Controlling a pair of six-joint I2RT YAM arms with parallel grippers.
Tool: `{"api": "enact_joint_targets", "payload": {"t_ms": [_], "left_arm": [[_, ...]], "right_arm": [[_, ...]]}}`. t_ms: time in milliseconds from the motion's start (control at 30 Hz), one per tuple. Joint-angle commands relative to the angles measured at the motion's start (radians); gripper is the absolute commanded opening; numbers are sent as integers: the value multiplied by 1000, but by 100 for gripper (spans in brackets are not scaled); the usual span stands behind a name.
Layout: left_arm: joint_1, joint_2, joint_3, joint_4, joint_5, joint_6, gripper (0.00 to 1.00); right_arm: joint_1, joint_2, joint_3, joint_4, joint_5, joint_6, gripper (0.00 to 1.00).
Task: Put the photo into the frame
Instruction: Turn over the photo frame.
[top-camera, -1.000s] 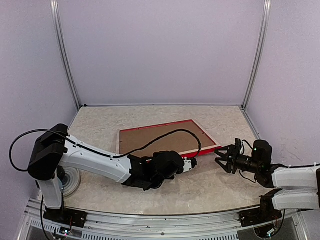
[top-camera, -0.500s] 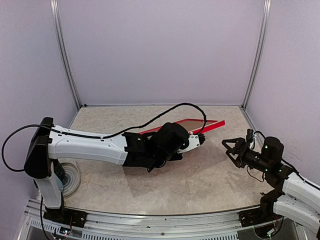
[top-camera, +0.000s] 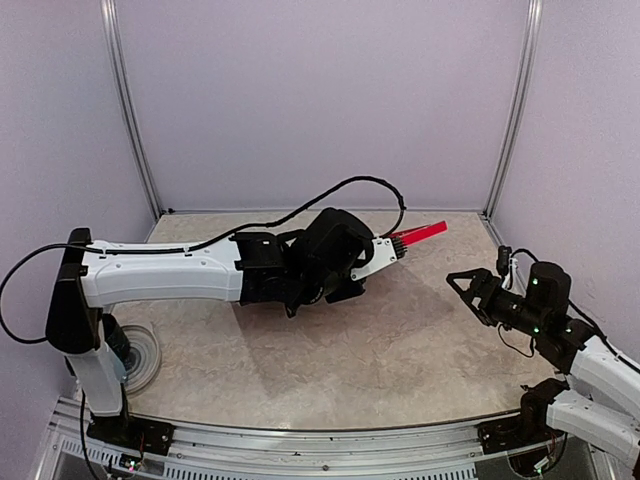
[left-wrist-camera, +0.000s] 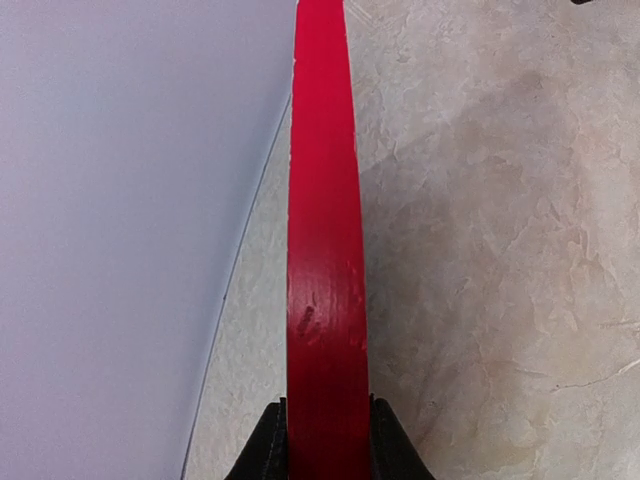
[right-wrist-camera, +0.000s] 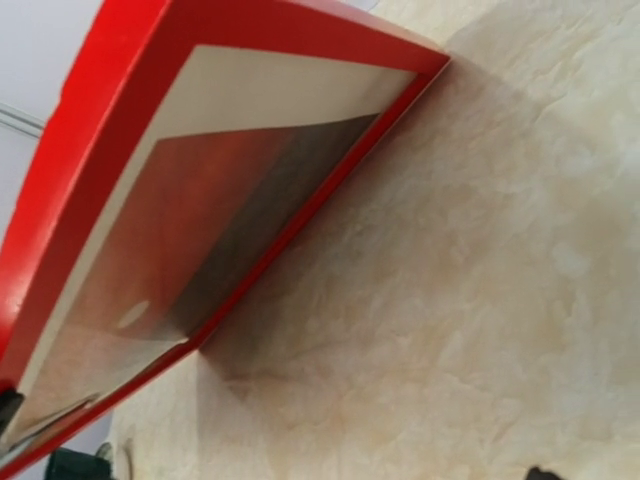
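Left claw (left-wrist-camera: 328, 440) clamps the frame (left-wrist-camera: 325, 250) on edge over the worktop (top-camera: 400, 350) (probably checking the photo (right-wrist-camera: 200, 225) sits inside); right claw (top-camera: 463, 292) wide, empty

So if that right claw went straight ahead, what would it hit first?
Probably the right gripper meets the red frame, held tilted by the left gripper; depth is unclear, it might pass underneath.
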Motion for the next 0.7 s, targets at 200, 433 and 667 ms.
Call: {"api": "enact_joint_targets", "payload": {"t_ms": [200,433,667], "left_arm": [[20,-88,52,38,36,-79,0],[33,-110,97,-6,86,-130,0],[51,-142,137,-46,177,-203,0]], "right_arm": [[6,37,27,-16,10,-41,87],[6,33,39,-19,25,-88,90],[6,69,57,-22,19,-108,91]]}}
